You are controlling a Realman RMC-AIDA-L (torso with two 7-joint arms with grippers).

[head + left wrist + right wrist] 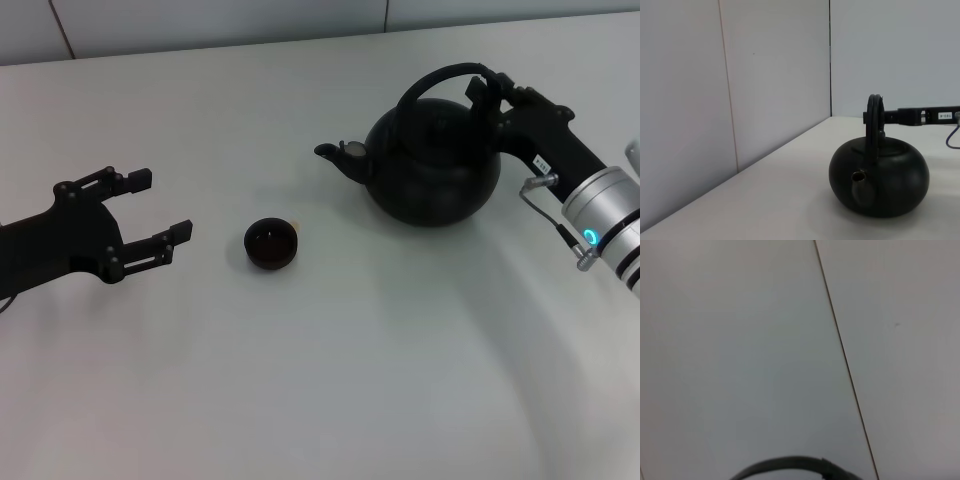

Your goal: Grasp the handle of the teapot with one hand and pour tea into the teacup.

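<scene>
Your right tool (487,92) sits at the top of the handle (435,78), on the side nearer the counter's right edge, its fingers opening around the hoop; the left wrist view confirms the tool meeting the handle (874,131) near the crown. The teapot (432,168) stands upright on the counter (330,380), toward the far right corner, its base down on the surface. Its spout (338,157) points toward the left edge, and the left wrist view shows the spout (862,187) facing that camera head-on. The teacup (271,243) stands upright near the middle of the counter, well apart from the teapot and nearer the front edge than the spout. Its inside looks dark; you cannot tell from these views whether it holds tea. Your left tool (155,215) hovers by the left edge, fingers spread and holding nothing, with the teacup near its open side but clear of it. The right wrist view shows only an arc of the handle (790,464) against the wall.
</scene>
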